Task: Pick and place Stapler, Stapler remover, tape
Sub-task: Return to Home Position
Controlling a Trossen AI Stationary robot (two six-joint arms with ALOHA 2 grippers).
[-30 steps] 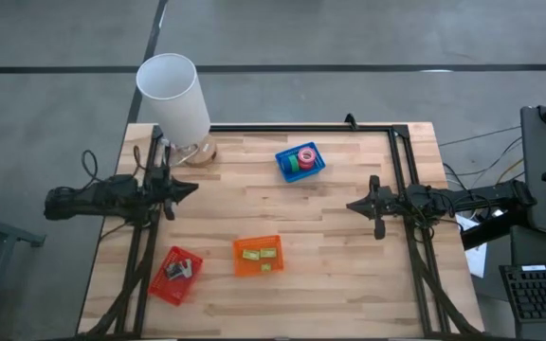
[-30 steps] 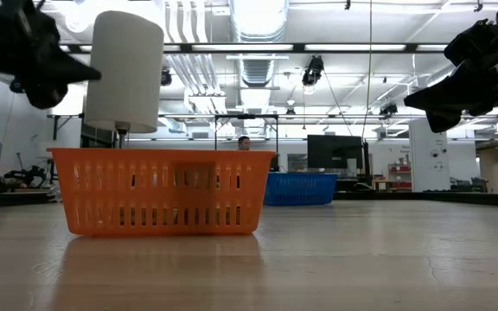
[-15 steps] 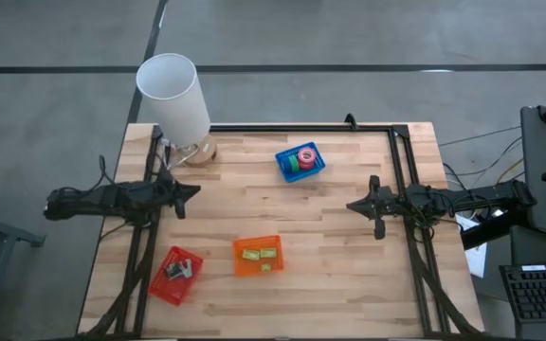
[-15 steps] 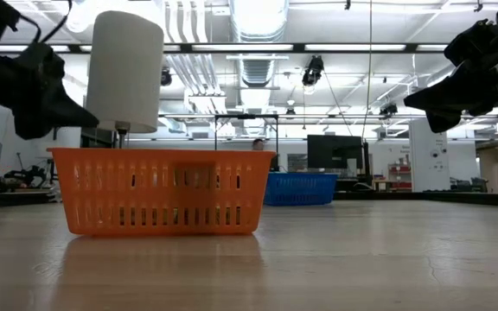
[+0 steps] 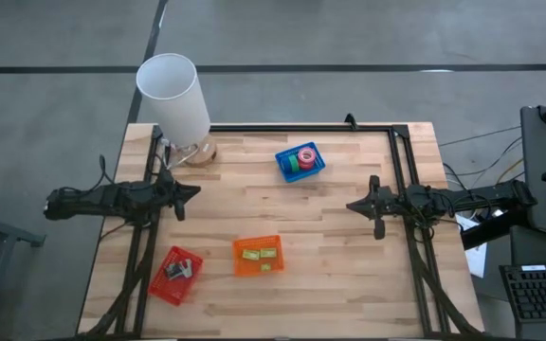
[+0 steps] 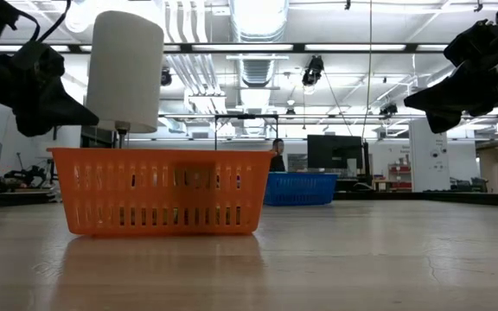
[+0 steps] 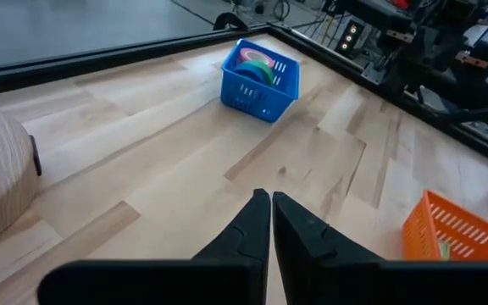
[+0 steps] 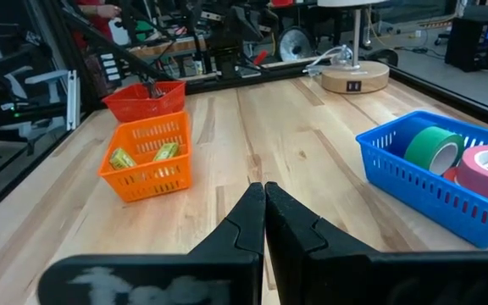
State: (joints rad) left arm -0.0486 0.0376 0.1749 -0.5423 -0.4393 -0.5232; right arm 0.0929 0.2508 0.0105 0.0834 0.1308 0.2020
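Wooden tabletop [image 5: 349, 256] seen from above, with three small plastic bins set well apart on it. A blue bin [image 5: 318, 169] toward the far side holds the tape rolls [image 8: 437, 148]; a green one stands on edge and a pink one lies flat beside it. An orange bin [image 6: 158, 194] near the middle holds small yellow-green staplers [image 8: 123, 158]. A red bin [image 5: 164, 282] near the front left corner holds the staple removers [image 5: 180, 269], too small for me to tell apart.

My left end effector [image 5: 190, 190] hangs over the left side of the tabletop, near a lamp [image 5: 172, 95] with a white shade. My right end effector [image 5: 354, 205] hangs over the right side. Each has its two fingers pressed together with nothing between them, and both are well clear of the bins. A person [image 6: 277, 155] stands far off in the room behind.

I judge the tape rolls light and stiff, with smooth sides that could slip. I would pinch one through its hole, one finger inside and one outside the ring. The staplers look hard and compact, best gripped across the narrow body. The removers are probably springy, so I would squeeze them by their flat sides.
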